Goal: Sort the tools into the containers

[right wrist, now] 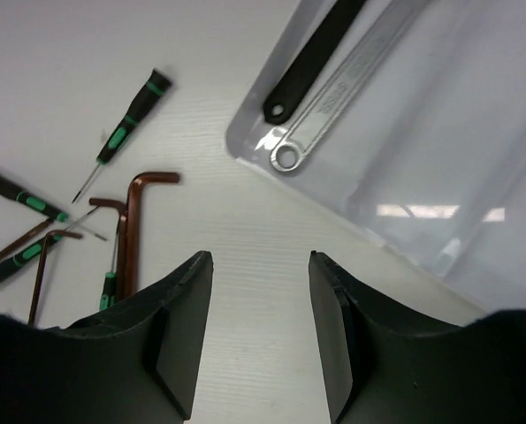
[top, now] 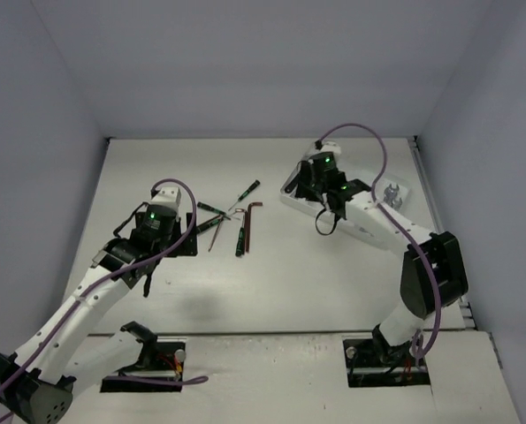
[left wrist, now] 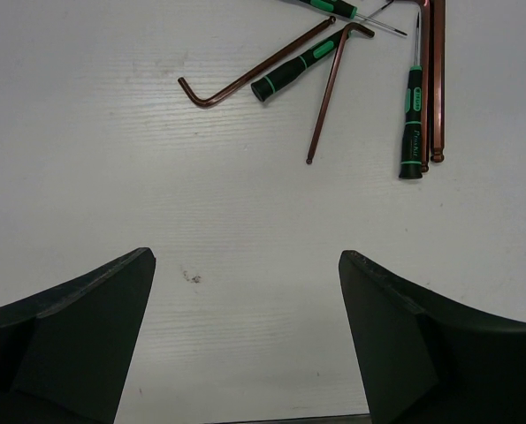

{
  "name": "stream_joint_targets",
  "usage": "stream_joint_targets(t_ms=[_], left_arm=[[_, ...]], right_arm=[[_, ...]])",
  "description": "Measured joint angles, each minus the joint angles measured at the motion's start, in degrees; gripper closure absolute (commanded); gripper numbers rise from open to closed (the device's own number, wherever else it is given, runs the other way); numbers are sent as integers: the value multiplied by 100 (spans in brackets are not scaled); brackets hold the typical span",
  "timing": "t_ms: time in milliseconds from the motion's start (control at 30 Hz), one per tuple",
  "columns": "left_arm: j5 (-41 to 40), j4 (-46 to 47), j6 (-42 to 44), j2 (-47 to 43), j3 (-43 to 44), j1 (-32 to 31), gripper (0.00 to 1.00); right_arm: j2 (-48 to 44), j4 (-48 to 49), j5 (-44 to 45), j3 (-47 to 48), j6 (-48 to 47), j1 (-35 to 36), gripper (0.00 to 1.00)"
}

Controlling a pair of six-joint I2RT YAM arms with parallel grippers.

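Note:
My left gripper [top: 156, 237] [left wrist: 247, 265] hangs open over bare table, with nothing between its fingers. Ahead of it lie dark reddish hex keys [left wrist: 245, 79] and green-and-black screwdrivers [left wrist: 412, 124], loosely piled [top: 236, 221]. My right gripper [top: 300, 187] [right wrist: 261, 261] is open and empty just off the near-left corner of the translucent tray [right wrist: 439, 132] [top: 406, 187]. In the tray's nearest compartment a black-handled adjustable wrench [right wrist: 311, 57] and a silver wrench [right wrist: 333, 106] lie side by side. More silver wrenches [top: 391, 194] show at the tray's far end. The right arm hides most of the tray from above.
White walls close the table at the back and on both sides. A screwdriver [right wrist: 130, 124] and a long hex key [right wrist: 134, 230] lie left of my right gripper. Both arm bases stand at the near edge.

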Motion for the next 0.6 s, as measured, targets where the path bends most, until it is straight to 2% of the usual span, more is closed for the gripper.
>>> stream_joint_targets(t_ms=[300,600], left_arm=[[3,-117,-6,-37,0,4,17],[58,-328,-96,-217,0,6,17]], right_arm=[[2041,-22,78,1424,180,1199,56],[2835,-27,391,1682,532,1509,65]])
